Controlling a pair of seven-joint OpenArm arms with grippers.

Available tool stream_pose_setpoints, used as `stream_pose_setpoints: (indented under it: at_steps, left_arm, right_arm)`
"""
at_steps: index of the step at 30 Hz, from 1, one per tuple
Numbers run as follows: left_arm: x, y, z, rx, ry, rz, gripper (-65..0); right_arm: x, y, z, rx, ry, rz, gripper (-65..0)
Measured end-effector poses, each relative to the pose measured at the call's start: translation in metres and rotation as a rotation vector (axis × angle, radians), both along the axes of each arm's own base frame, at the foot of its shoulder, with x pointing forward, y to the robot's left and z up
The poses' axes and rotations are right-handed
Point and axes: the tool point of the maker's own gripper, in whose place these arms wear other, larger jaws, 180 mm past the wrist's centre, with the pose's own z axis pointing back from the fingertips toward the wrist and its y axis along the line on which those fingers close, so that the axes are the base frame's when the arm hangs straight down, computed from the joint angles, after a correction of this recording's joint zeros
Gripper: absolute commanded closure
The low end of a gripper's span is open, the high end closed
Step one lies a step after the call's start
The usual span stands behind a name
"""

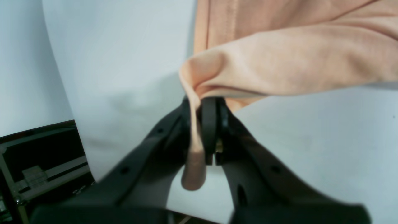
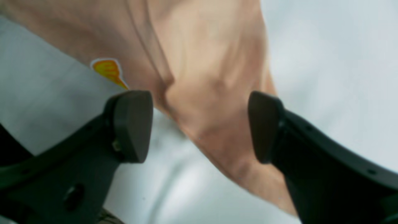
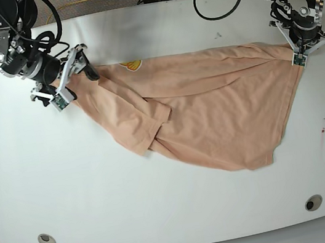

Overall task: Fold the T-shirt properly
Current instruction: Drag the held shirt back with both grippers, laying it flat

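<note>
The shirt (image 3: 210, 110) lies spread and rumpled across the white table (image 3: 177, 206), stretched between the two grippers, with a folded flap bunched toward the right gripper's side and its lower edge sagging to a point toward the table's near edge.

The left gripper (image 1: 203, 124) is pinched tight on a corner of the shirt (image 1: 279, 62). A thin fold of peach cloth runs down between the jaws and a small tail of it hangs out behind them. Ahead of the jaws the cloth rises in a taut ridge and fans away to one side; table shows on both sides of the jaws.

The right gripper (image 2: 200, 124) stands with its jaws wide apart and nothing clamped. A bunched edge of the shirt (image 2: 199, 77) lies between the two pads, ahead of and under them, touching neither so far as the blur allows. Just beyond one fingertip (image 2: 132, 124) sits a yellow print (image 2: 108, 70) at the cloth's edge, partly cut off by the fabric's border.
</note>
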Motion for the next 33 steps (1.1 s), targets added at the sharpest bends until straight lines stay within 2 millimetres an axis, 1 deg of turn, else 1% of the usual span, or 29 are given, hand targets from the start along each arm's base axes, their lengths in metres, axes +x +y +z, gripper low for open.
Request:
stream_pose_setpoints:
  at_steps: [1, 3, 6, 8, 10, 14, 19, 20, 22, 23, 25, 27, 28, 29, 33]
  left_arm:
    - [0.001, -0.002, 0.0, -0.014, -0.008, -0.002, 0.0]
    - [0.003, -0.005, 0.0, -0.038, -0.022, -0.005, 0.0]
    - [0.004, -0.005, 0.001, -0.046, -0.029, -0.005, 0.0]
    - [0.002, -0.005, 0.0, -0.046, -0.023, -0.005, 0.0]
    - [0.0, -0.005, -0.002, -0.047, -0.018, -0.004, 0.0]
    - [-0.001, -0.006, -0.002, -0.047, -0.015, -0.006, 0.0]
    - [-0.001, -0.006, -0.002, -0.047, -0.015, -0.006, 0.0]
    - [-0.001, -0.006, -0.003, -0.047, -0.015, -0.006, 0.0]
    - [-0.001, -0.006, -0.002, -0.047, -0.016, -0.006, 0.0]
    - [-0.001, -0.006, -0.002, -0.047, -0.015, -0.006, 0.0]
    - [-0.001, -0.006, -0.002, -0.047, -0.015, -0.006, 0.0]
    - [-0.001, -0.006, -0.002, -0.047, -0.015, -0.006, 0.0]
    - [-0.001, -0.006, -0.002, -0.048, -0.016, -0.006, 0.0]
    - [-0.001, -0.006, -0.002, -0.05, -0.017, -0.007, 0.0]
    - [-0.001, -0.006, -0.002, -0.049, -0.016, -0.007, 0.0]
  right_arm:
    - [-0.001, 0.005, -0.001, -0.006, -0.011, 0.025, -45.8]
    - [-0.002, 0.006, -0.007, -0.058, -0.02, 0.047, -45.8]
    - [-0.003, -0.002, -0.013, -0.143, -0.041, 0.055, -45.8]
    - [-0.002, -0.011, -0.017, -0.207, -0.055, 0.053, -45.8]
    - [-0.001, -0.016, -0.02, -0.244, -0.061, 0.056, -45.8]
    - [0.0, -0.015, -0.021, -0.227, -0.07, 0.052, -45.8]
    - [0.0, -0.023, -0.036, -0.227, -0.033, 0.035, -45.5]
    - [0.0, -0.024, -0.038, -0.222, -0.032, 0.031, -44.4]
    - [0.002, -0.024, -0.04, -0.202, -0.038, 0.025, -37.6]
    - [0.002, -0.024, -0.043, -0.199, -0.031, 0.022, -32.7]
    - [0.001, -0.024, -0.045, -0.194, -0.028, 0.02, -20.3]
    - [0.001, -0.024, -0.045, -0.195, -0.028, 0.021, -10.1]
    - [0.001, -0.024, -0.045, -0.195, -0.029, 0.02, -3.5]
    - [0.001, -0.024, -0.044, -0.193, -0.03, 0.021, 0.0]
    - [0.002, -0.023, -0.04, -0.194, -0.043, 0.018, 0.0]
